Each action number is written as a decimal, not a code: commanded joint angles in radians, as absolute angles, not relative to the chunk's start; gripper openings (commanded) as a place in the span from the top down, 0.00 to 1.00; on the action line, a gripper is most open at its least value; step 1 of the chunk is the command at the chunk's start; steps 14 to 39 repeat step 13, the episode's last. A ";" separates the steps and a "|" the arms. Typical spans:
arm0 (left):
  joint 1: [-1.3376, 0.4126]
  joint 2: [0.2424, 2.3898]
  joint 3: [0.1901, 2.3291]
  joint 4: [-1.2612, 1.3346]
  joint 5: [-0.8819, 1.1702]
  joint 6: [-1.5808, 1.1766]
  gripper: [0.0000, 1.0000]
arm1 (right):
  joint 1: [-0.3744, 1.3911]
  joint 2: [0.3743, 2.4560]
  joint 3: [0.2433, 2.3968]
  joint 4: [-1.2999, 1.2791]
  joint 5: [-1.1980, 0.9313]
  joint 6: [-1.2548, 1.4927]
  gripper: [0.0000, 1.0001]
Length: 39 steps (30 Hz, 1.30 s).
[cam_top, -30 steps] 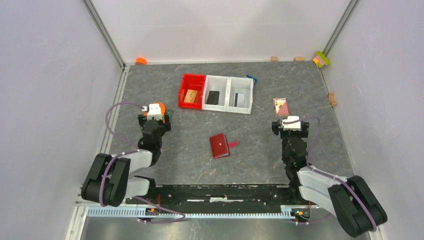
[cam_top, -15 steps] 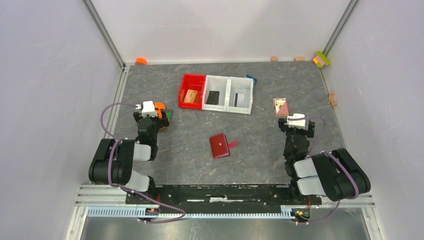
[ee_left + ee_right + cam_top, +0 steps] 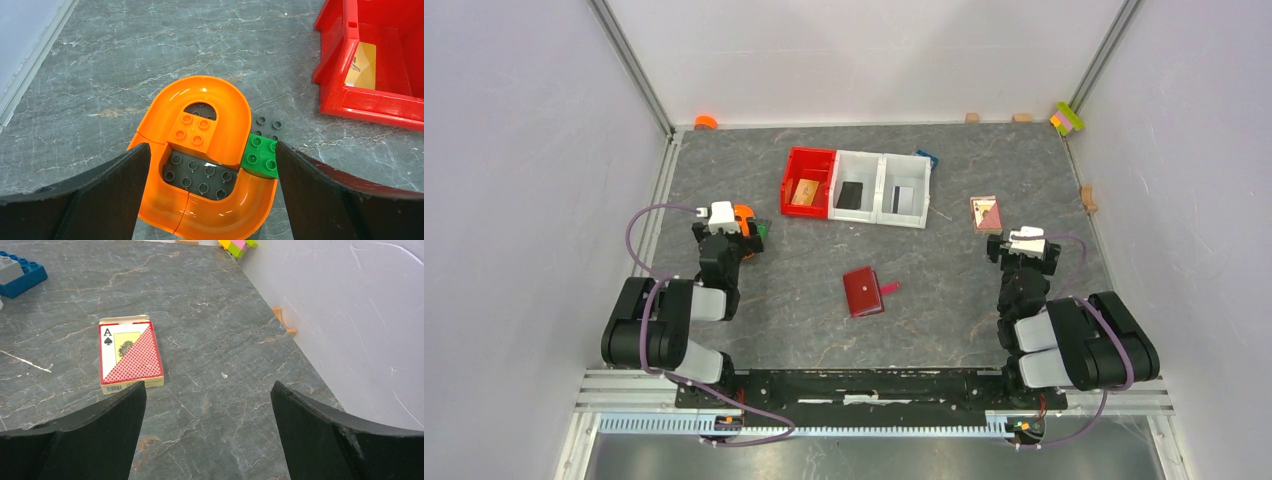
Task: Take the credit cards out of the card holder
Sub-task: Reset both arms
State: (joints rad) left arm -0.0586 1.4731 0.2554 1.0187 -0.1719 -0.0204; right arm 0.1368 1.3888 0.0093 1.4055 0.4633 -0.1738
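Note:
The card holder (image 3: 862,292) is a dark red wallet lying flat mid-table with its snap tab to the right. The tan-orange card (image 3: 805,192) lies in the red bin (image 3: 796,165), the black card (image 3: 850,195) in the middle white bin and the pale grey card (image 3: 902,199) in the right white bin. The tan card also shows in the left wrist view (image 3: 362,59). My left gripper (image 3: 210,200) is open and empty over an orange toy piece (image 3: 200,125). My right gripper (image 3: 207,435) is open and empty over bare table.
A red-patterned playing card box (image 3: 129,357) lies just ahead-left of the right gripper. A green brick (image 3: 261,155) adjoins the orange piece. A blue brick (image 3: 20,275) sits behind the bins. Small blocks lie along the back and right walls.
Both arms have moved only slightly. The right gripper has moved further right. The wallet and cards have not moved.

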 commanded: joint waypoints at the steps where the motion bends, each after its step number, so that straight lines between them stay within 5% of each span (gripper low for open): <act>1: -0.057 1.473 0.278 1.039 -0.163 -0.038 0.00 | 0.133 1.384 -0.094 1.446 0.436 -0.155 0.02; 39: -0.057 1.473 0.286 1.021 -0.111 -0.017 0.00 | 0.133 1.382 -0.097 1.450 0.436 -0.155 0.02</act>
